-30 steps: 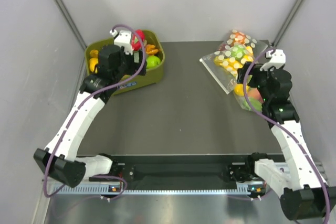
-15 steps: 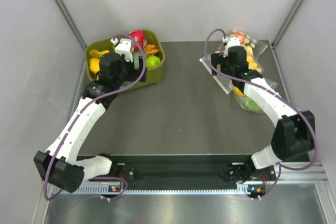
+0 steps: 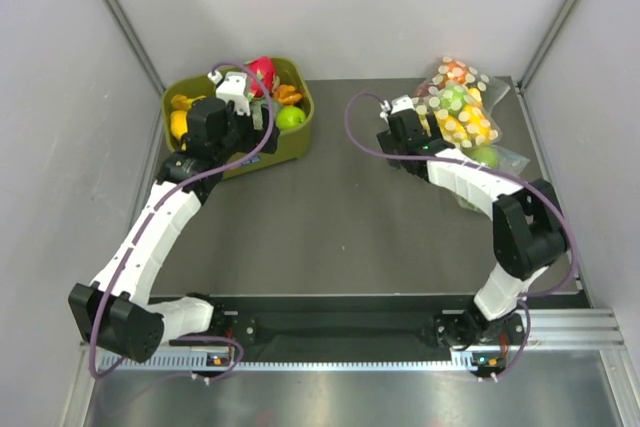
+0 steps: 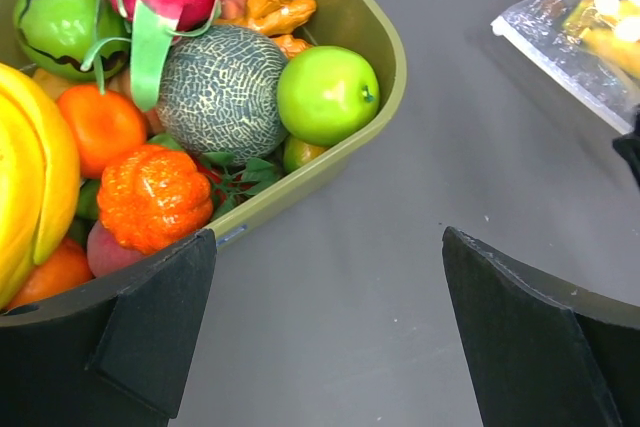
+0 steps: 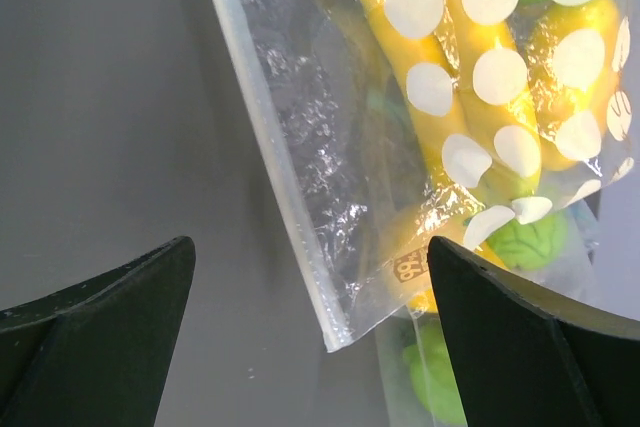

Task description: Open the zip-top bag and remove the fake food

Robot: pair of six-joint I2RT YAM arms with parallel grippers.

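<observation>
Clear white-dotted bag (image 5: 300, 97), glossy yellow bananas (image 5: 437, 122) inside, lies flat just beyond released right gripper (image 5: 310, 252); left gripper (image 4: 328, 237) released too.

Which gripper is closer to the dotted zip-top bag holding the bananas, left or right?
Right. The right gripper is open over the zip-top bag's zip edge. The left gripper is across the table, over the corner of the olive bin.
</observation>
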